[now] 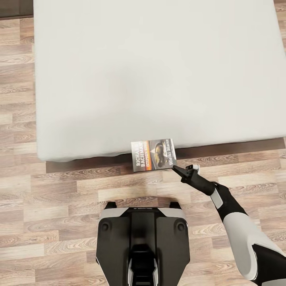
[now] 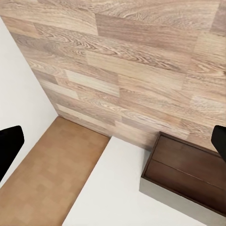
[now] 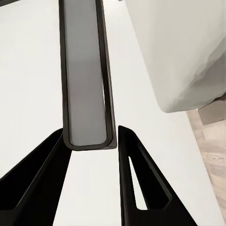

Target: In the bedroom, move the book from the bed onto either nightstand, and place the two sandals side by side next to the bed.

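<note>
The right gripper [image 1: 176, 168] is closed on the book [image 1: 153, 155], its fingertips at the cover's 4 o'clock corner in the head view. In the right wrist view the two black fingers [image 3: 134, 165] flank the book's [image 3: 86, 80] thin edge, one touching it, the other just beside it. The book sits over the near edge of the bed [image 1: 155, 71], half across the dark frame strip, at 12 o'clock from the robot's base [image 1: 143, 238]. The mattress fills the picture from 9 to 3 o'clock. Wood floor [image 1: 59, 198] lies around it. In the left wrist view the left gripper's [image 2: 113, 143] fingertips stand far apart at either edge, nothing between them, above floor [image 2: 141, 56] and a dark brown wood box [image 2: 188, 172].
</note>
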You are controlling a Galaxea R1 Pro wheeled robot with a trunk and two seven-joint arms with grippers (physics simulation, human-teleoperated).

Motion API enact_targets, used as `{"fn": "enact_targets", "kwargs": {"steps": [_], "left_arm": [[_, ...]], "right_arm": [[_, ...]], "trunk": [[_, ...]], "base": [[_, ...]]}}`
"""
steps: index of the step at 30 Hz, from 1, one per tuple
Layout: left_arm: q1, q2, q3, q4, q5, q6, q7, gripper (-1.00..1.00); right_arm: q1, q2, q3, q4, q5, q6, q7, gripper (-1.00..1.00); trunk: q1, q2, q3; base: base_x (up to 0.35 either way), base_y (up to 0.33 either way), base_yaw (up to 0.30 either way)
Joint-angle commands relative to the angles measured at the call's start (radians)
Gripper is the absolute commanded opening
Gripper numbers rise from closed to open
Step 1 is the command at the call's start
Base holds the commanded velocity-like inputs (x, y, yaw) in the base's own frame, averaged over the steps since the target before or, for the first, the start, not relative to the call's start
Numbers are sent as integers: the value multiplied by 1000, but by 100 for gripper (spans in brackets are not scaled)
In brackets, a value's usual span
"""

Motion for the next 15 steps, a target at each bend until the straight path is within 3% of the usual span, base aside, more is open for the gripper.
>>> {"fn": "enact_targets", "kwargs": {"steps": [1, 15], "left_arm": [[0, 0, -8, 1, 10, -3, -2, 100], [0, 0, -8, 1, 9, -3, -2, 100]], "right_arm": [[0, -1, 0, 0, 0, 9, 3, -100], [0, 2, 4, 2, -1, -6, 3, -100]], "trunk": [[1, -1, -1], [1, -1, -1]], "base": [[0, 0, 0], [0, 0, 0]]}}
